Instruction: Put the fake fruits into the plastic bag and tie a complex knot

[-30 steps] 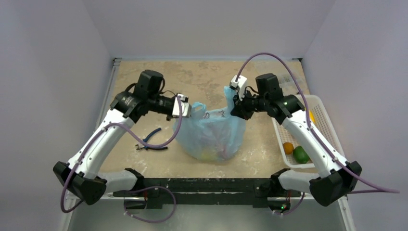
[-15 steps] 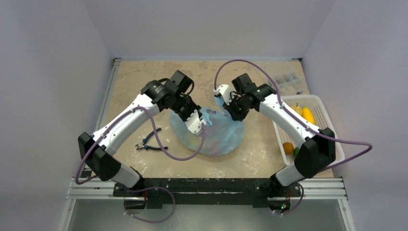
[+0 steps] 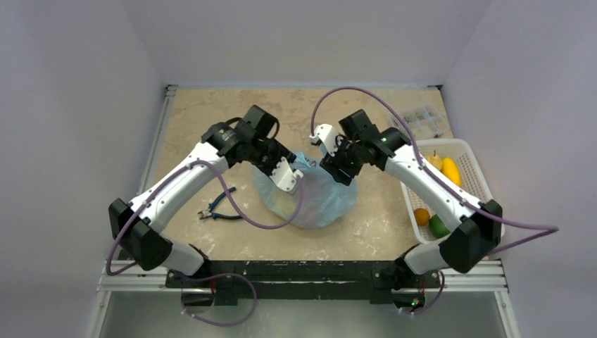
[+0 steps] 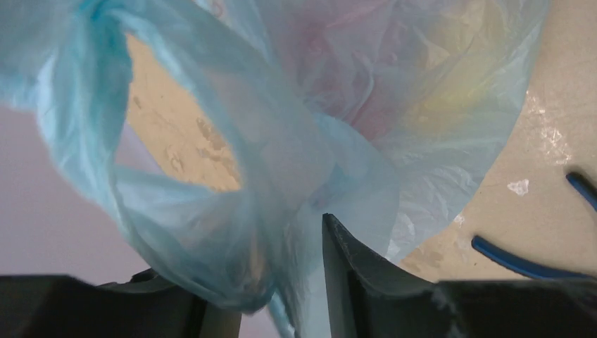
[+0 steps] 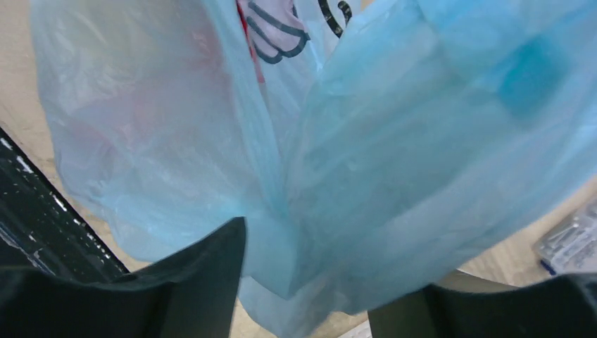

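Note:
The light-blue plastic bag (image 3: pixel 315 201) sits mid-table, its top bunched between both grippers. Fake fruits show through its film as a yellow blur (image 4: pixel 450 95) and a red tint (image 5: pixel 105 123). My left gripper (image 3: pixel 290 174) is at the bag's upper left. Its jaws (image 4: pixel 246 260) stand apart, and a handle loop (image 4: pixel 84 120) drapes over and between them. My right gripper (image 3: pixel 331 166) is at the bag's upper right, jaws (image 5: pixel 331 264) wide apart with loose blue film between them. I cannot make out a knot in the bunched strips.
A white slotted basket (image 3: pixel 473 163) at the right edge holds a yellow fruit (image 3: pixel 450 170), an orange one (image 3: pixel 421 215) and a green one (image 3: pixel 440 226). Blue-handled pliers (image 3: pixel 218 205) lie left of the bag. A clear packet (image 3: pixel 422 116) lies at the back right.
Both arms lowered their grippers at the bag's top, and the raised handles came down. Both grippers went from shut to jaws apart.

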Available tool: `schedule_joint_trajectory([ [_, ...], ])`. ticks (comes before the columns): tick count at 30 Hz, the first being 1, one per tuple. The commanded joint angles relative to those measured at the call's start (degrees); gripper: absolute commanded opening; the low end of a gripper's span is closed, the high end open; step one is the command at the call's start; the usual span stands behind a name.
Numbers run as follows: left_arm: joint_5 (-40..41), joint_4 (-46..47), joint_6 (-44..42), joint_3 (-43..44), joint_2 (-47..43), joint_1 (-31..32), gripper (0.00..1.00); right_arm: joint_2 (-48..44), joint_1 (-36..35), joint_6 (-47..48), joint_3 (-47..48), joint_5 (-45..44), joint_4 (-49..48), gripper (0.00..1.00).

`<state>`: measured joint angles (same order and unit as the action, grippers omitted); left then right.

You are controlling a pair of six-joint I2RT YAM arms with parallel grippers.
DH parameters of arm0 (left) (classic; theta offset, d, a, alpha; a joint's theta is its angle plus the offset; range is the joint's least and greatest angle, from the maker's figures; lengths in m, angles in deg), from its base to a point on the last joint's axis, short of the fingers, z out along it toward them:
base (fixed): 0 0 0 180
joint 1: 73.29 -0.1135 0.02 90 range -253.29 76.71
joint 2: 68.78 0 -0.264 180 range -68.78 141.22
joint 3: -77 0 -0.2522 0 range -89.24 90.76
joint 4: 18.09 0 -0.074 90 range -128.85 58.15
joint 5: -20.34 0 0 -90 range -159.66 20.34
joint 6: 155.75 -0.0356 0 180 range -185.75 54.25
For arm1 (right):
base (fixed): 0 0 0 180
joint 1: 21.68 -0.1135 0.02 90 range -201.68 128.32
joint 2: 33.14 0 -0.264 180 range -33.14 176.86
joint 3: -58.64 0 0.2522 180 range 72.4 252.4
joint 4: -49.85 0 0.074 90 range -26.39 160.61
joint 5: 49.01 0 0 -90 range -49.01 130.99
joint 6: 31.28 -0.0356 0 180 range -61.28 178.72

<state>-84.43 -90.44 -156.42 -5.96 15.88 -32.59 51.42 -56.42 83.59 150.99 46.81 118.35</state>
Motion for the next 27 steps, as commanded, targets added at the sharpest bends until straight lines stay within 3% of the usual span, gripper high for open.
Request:
schedule_joint_trajectory([
  [1,-16.4,-2.9,8.5,2.1,-6.1,-6.7,0.43,-9.5,2.6,1.4,-3.7,7.6,-7.0,0.59],
  [6,-26.0,0.9,16.7,-0.9,-9.0,-11.6,0.47,-18.8,11.8,2.0,-11.2,22.2,-13.1,0.59],
  [9,-32.8,1.8,21.6,-1.9,-9.4,-14.8,0.58,-23.1,15.1,2.4,-15.9,28.9,-15.2,0.57],
  [12,-39.5,2.5,25.6,-3.1,-10.0,-17.8,0.73,-26.1,15.5,-0.5,-21.2,30.5,-19.8,0.57],
  [15,-44.9,3.9,29.2,-5.0,-10.8,-20.8,0.76,-26.2,16.4,-2.9,-23.1,32.2,-22.0,0.54],
  [20,-46.9,14.1,39.0,-10.3,-12.9,-22.2,0.70,-27.9,16.8,-7.3,-26.9,33.4,-28.2,0.47],
  [24,-48.4,21.7,43.3,-12.4,-13.8,-22.1,0.70,-27.9,16.8,-7.4,-28.0,34.8,-32.4,0.30],
  [26,-48.2,22.7,44.4,-11.5,-12.9,-21.9,0.59,-27.1,16.8,-7.3,-27.9,35.8,-33.9,0.13],
  [27,-48.0,21.9,44.2,-10.6,-12.2,-21.9,0.48,-26.6,16.8,-7.0,-27.9,36.5,-34.6,0.03],
])
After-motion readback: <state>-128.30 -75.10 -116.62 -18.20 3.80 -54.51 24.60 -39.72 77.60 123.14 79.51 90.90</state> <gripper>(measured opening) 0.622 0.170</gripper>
